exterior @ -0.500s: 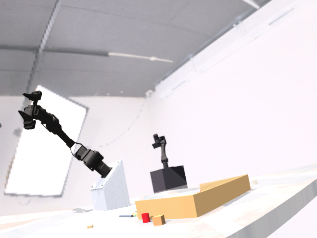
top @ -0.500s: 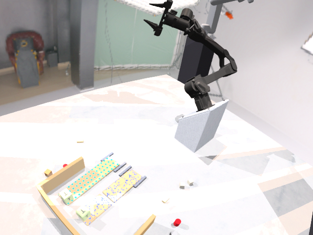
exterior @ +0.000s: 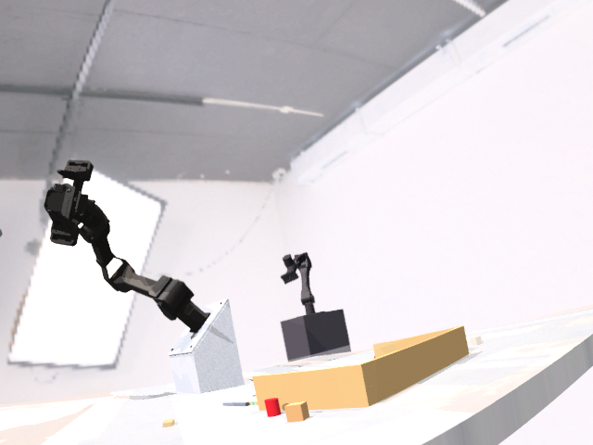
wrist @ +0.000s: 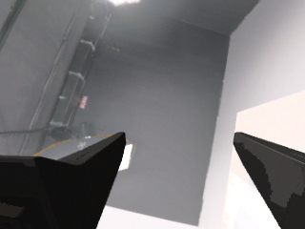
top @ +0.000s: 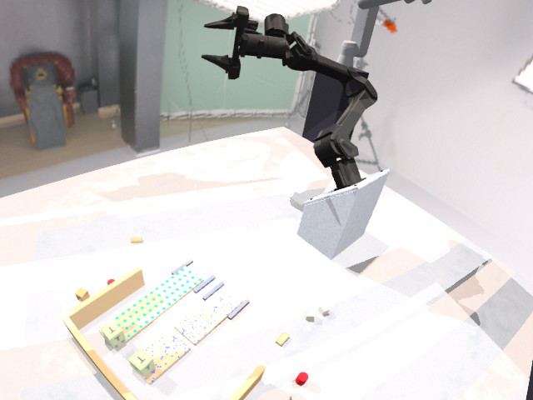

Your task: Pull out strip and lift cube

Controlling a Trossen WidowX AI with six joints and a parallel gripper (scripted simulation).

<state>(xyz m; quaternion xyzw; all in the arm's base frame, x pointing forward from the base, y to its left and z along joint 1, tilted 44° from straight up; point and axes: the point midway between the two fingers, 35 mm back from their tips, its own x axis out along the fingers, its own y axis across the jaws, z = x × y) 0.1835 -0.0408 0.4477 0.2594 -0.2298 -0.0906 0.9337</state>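
A cyan-dotted strip [top: 156, 302] lies in one unbroken piece, with a green cube [top: 112, 335] bearing a dark mark on its far end. Beside it, a blue-speckled strip is in two parts with a gap: a near part [top: 209, 319] and a far part [top: 171, 349]. A second marked green cube [top: 141, 362] sits on the far part. Dark bars [top: 182, 267] [top: 238, 309] flank the strips' near ends. My gripper [top: 203, 41] [wrist: 178, 137] is open and empty, high above the table and well away from the strips. The exact marks are hard to read.
Wooden walls [top: 105, 299] [exterior: 311, 387] stand around the strips' far side. Outside them are a red cylinder [top: 111, 282] [exterior: 272, 407], an orange cube [top: 82, 294] [exterior: 297, 412], another red cylinder [top: 301, 378], small yellow blocks [top: 136, 240] [top: 282, 339] and pale blocks [top: 310, 317].
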